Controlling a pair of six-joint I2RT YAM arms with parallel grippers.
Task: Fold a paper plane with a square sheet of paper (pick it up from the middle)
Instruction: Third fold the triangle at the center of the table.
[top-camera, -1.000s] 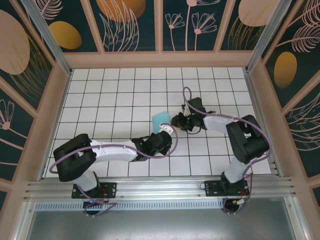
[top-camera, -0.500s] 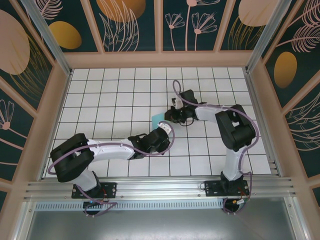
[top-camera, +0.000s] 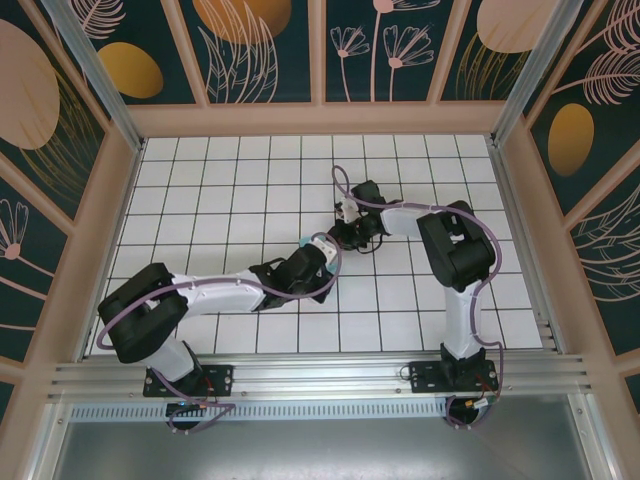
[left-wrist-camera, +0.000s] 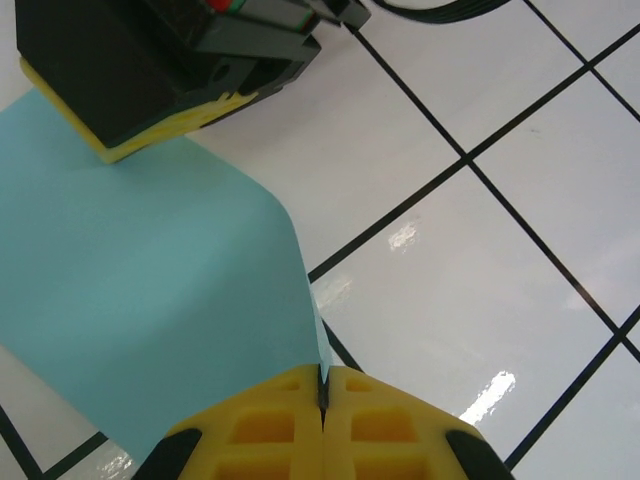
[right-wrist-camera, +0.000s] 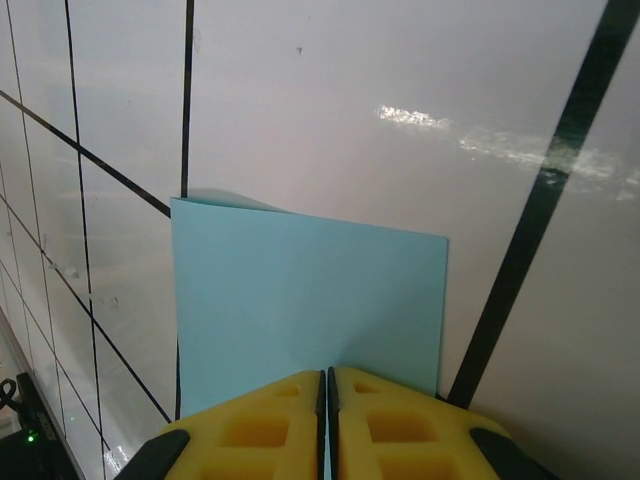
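Both arms have swung left and drawn closer since a second ago, meeting over the middle of the white, black-gridded tiled table (top-camera: 200, 180). At the table's centre, the thin turquoise-blue square sheet of paper (left-wrist-camera: 150, 300) bows upward. Its near edge is pinched in the closed left hand (left-wrist-camera: 322, 385), and the right hand (right-wrist-camera: 327, 385) is clamped on another edge.
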